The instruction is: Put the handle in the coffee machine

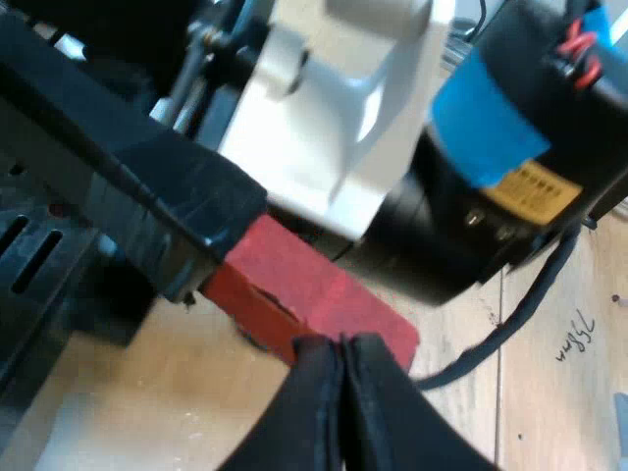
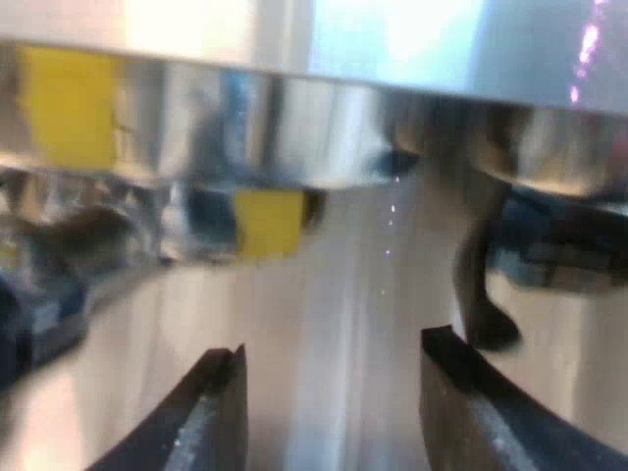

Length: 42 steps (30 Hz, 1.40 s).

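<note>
The holder's dark handle (image 1: 147, 186) runs out from the machine's dark base and ends in its red end (image 1: 314, 294). My left gripper (image 1: 340, 388) is shut, fingers pressed together with nothing between them, its tips right against the red end. My right arm's white and black body (image 1: 392, 147), with blue tape on it, hangs close over the red end. My right gripper (image 2: 334, 392) stands open with nothing between its fingers, very close to the machine's shiny metal front (image 2: 343, 118), under a round metal rim.
A dark slotted tray (image 1: 29, 245) of the machine lies beside the handle. The light wooden tabletop (image 1: 549, 373) lies under the red end. Yellow patches (image 2: 270, 221) reflect in the machine's metal.
</note>
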Motion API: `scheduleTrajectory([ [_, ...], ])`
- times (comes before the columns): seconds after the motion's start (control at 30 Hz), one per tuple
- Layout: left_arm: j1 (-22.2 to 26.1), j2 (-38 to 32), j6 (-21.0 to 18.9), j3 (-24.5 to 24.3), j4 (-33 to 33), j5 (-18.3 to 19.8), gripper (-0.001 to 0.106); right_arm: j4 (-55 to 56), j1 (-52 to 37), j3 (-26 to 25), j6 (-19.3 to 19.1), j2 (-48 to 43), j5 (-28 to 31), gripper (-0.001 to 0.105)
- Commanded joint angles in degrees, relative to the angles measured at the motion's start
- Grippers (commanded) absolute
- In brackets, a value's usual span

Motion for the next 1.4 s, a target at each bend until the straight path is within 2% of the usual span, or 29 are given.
scheduleTrajectory([
  [0.03,-1.78,-0.44,0.66,0.49,3.41,3.98,0.0,1.9,0.01,3.81,1.02,-3.89,0.98,0.044],
  [0.1,-1.78,-0.44,1.31,0.49,3.15,3.98,0.0,4.8,0.37,7.77,1.94,-7.61,0.98,0.044],
  [0.3,-1.78,-0.44,1.19,0.49,3.12,3.98,0.0,15.44,3.67,14.13,2.29,-19.02,0.79,0.044],
  [0.47,-1.78,-0.44,1.19,0.49,2.49,3.98,0.0,28.37,7.89,15.61,8.44,-29.26,0.79,0.044],
  [0.63,-1.78,-0.44,1.19,0.49,1.89,5.11,0.0,41.19,12.93,15.61,12.46,-39.86,0.79,0.044],
  [0.8,-2.85,-0.44,1.19,0.49,1.89,5.79,0.0,56.12,17.69,15.61,22.69,-51.29,-1.94,0.044],
  [1.0,-3.1,-0.44,1.79,0.49,0.5,1.08,0.0,68.2,21.52,15.61,31.16,-59.91,-3.07,0.044],
  [1.23,-1.72,-0.44,1.14,0.49,-2.05,-0.99,0.0,74.85,24.04,15.61,33.84,-64.1,-3.07,0.044],
  [1.4,2.55,-0.93,0.99,-1.74,-0.43,-1.65,0.0,76.66,24.04,15.61,33.96,-64.11,-3.07,0.044],
])
